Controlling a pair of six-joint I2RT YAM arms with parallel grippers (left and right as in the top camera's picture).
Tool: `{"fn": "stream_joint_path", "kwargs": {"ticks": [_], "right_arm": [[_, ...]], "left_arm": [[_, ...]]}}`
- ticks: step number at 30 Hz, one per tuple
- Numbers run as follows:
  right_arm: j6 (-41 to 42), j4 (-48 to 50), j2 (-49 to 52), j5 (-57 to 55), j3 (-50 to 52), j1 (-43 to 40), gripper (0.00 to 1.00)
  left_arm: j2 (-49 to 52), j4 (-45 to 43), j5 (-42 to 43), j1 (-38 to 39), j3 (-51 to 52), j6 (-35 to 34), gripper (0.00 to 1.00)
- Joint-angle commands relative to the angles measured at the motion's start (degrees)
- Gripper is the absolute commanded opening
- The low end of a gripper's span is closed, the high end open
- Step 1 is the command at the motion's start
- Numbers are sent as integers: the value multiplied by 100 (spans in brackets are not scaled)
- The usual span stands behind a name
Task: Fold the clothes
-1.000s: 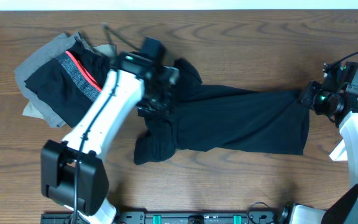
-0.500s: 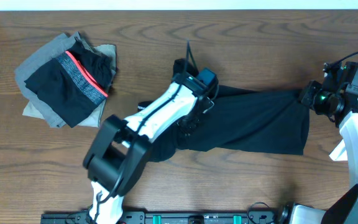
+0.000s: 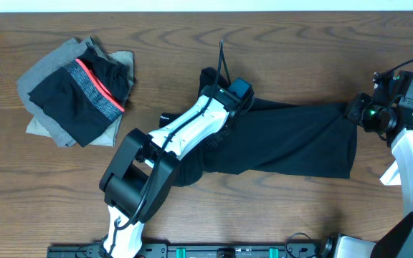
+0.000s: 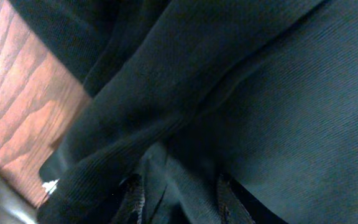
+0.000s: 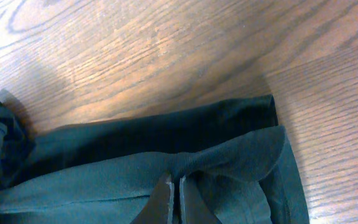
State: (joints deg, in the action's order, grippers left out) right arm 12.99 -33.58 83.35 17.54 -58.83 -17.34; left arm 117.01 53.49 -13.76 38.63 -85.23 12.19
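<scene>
At the right edge of the table [image 3: 278, 208], the right gripper [image 5: 176, 186] had its fingers together on the edge of the black T-shirt [image 3: 292, 140], likely to anchor the cloth stretched across the middle. The left gripper [image 3: 222, 132] sat in the bunched left end; whether its fingers clamped anything, I could not tell.

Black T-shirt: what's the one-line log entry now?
black T-shirt: spread lengthwise, left end bunched | right gripper: shut on right edge | left gripper: over bunched part, grip unclear
</scene>
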Motion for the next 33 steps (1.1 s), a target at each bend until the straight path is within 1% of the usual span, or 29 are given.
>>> {"fn": "stream_joint_path", "kwargs": {"ticks": [1, 10, 12, 15, 17, 20, 22, 24, 29, 33], "right_arm": [[24, 22, -13, -66, -37, -15, 1], [24, 59, -13, -66, -37, -15, 1], [24, 59, -13, -63, -37, -15, 1], [24, 59, -11, -63, -37, -15, 1], [24, 55, -11, -63, -37, -15, 1], [24, 52, -11, -61, -37, -15, 1], [24, 44, -11, -61, -37, -15, 1], [24, 35, -11, -61, -37, -15, 1], [24, 50, -11, -63, -37, -15, 1], [24, 26, -11, -61, -37, -15, 1]], "left_arm": [[-44, 181, -240, 26, -212, -74, 40], [-516, 197, -240, 68, -584, -66, 40], [-632, 72, -236, 66, -610, -15, 47], [-636, -105, -201, 55, -601, 175, 62], [-566, -162, -90, 24, -586, 245, 66], [-446, -144, 348, -74, -562, 343, 67], [-385, 50, 730, -111, -557, 343, 66], [-361, 221, 935, -105, -538, 339, 66], [-345, 201, 901, 0, -420, 271, 67], [-201, 11, 380, 13, -273, -107, 66]]}}
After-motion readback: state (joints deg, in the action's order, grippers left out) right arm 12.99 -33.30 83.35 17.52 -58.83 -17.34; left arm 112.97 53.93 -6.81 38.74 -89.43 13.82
